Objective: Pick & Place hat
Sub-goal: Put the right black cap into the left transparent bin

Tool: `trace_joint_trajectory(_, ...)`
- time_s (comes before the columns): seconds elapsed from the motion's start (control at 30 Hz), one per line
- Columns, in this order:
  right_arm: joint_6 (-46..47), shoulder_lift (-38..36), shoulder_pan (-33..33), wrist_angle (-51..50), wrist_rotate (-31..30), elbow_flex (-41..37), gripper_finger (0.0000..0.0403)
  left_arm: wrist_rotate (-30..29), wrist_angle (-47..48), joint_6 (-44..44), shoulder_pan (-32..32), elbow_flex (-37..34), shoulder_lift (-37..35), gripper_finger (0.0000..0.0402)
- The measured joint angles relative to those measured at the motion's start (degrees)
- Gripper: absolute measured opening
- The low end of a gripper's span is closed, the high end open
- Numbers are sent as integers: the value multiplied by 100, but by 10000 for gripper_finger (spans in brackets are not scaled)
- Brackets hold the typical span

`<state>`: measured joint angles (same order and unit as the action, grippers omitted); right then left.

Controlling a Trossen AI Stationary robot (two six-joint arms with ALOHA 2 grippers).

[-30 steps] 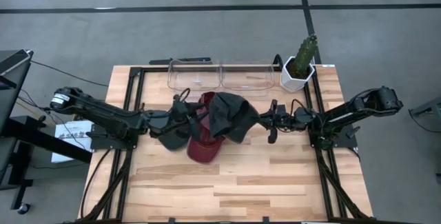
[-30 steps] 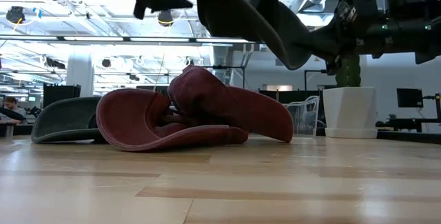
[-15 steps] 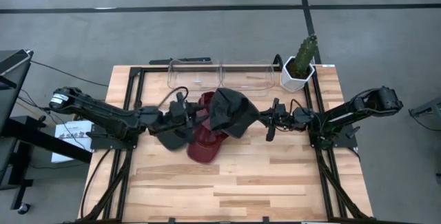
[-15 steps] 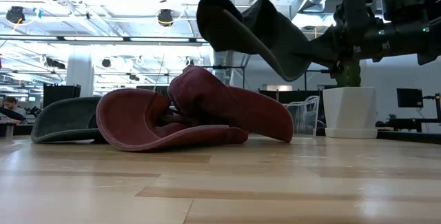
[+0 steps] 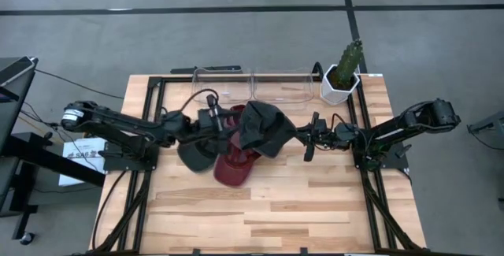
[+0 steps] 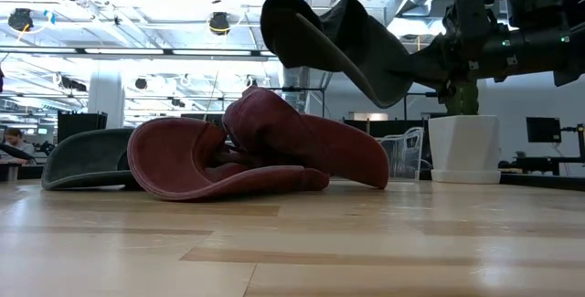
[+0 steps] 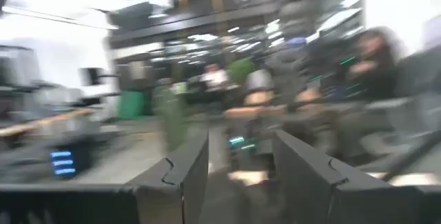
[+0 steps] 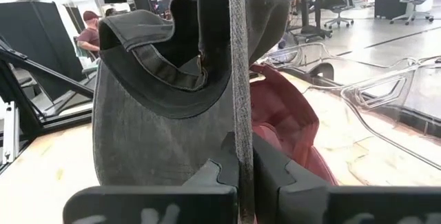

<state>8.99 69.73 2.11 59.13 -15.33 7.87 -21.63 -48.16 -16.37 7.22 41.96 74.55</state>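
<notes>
Fingers of the right gripper (image 8: 238, 176) clamp the brim of the dark grey hat (image 5: 264, 130), held in the air above the surface (image 5: 315, 209), over the maroon hat (image 6: 265, 151) lying on the wood. Fingers of the left gripper (image 7: 238, 165) stand apart, nothing between them, raised just beside the grey hat's left edge, over the maroon hat; the dark green hat (image 6: 87, 158) lies flat touching the maroon one. Two clear bins (image 5: 252, 85) at the far edge, white pot with cactus (image 5: 344, 73) at the far right corner.
</notes>
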Motion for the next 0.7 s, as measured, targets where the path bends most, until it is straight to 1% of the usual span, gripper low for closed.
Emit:
trace_joint_trajectory(0.13, -47, 0, 0, 0, -5, -2, 3, -688, -28, -934, 101, 531, 568, 159)
trace_joint_trajectory(0.33, -55, 0, 0, 0, -75, 1, 3, -1661, -39, -2435, 301, 1583, 1506, 159)
trace_joint_trajectory(0.43, -108, 0, 0, 0, -132, -1, 3, -1998, -34, -3005, 339, 1991, 1883, 159)
trace_joint_trajectory(0.6, -146, 0, 9, 0, -133, -2, 3, -2664, -79, -3995, 267, 2422, 2330, 159)
trace_joint_trajectory(0.7, -146, 0, 60, 0, -133, -1, 3, -3030, -77, -4325, 154, 2491, 2434, 159)
